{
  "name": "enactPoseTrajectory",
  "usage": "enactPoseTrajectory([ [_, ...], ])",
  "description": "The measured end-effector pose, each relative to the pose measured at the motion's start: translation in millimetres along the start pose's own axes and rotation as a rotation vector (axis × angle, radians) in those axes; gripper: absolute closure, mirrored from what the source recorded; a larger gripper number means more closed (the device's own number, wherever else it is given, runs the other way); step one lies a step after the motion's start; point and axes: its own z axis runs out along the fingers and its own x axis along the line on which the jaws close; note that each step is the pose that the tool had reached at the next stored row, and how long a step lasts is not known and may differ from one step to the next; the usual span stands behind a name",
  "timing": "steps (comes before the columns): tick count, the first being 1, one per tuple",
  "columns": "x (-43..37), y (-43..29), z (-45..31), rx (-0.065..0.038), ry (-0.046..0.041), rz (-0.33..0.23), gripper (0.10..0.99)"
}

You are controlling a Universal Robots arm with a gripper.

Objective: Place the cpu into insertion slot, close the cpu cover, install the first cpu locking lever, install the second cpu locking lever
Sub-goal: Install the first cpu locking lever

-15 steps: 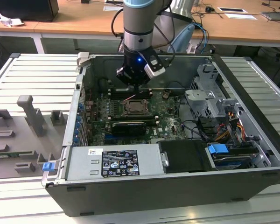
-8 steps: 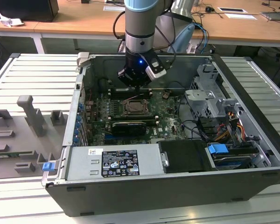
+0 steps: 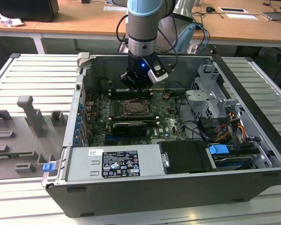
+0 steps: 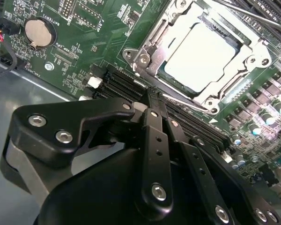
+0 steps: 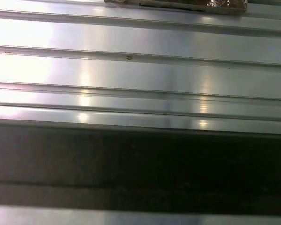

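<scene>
The jaws are drawn together, holding nothing, with the gripper (image 4: 152,101) poised just beside the insertion slot (image 4: 199,56). The cpu (image 4: 201,54) lies seated there under the lowered cpu cover (image 4: 152,47). Pressing a locking lever calls for slow, straight-down contact on the motherboard (image 3: 164,119).

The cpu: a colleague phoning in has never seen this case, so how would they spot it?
Start at the open computer case and find the green motherboard on its floor. Near the board's middle, below the end effector, sits a silver-framed socket; the cpu is the pale, flat, featureless square inside it.
</scene>
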Motion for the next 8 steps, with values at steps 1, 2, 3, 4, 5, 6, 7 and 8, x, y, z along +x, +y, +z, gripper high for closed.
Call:
enactPoseTrajectory([
  [1,-0.9,-0.1,1.0,0.002,0.0,0.001,0.98],
  [2,-1.5,-0.2,2.4,0.005,0.0002,0.002,0.98],
  [3,-1.5,-0.3,3.6,0.008,0.0003,0.002,0.98],
  [4,-1.5,-0.4,4.3,0.009,0.0004,0.002,0.98],
  [5,-1.5,-0.5,5.2,0.011,0.0005,0.001,0.98],
  [6,-1.5,-0.5,5.8,0.012,0.0006,0.001,0.98],
  [7,-1.5,-0.5,6.3,0.014,0.0007,0.001,0.98],
  [8,-1.4,-0.6,6.6,0.017,0.0009,0.001,0.98],
])
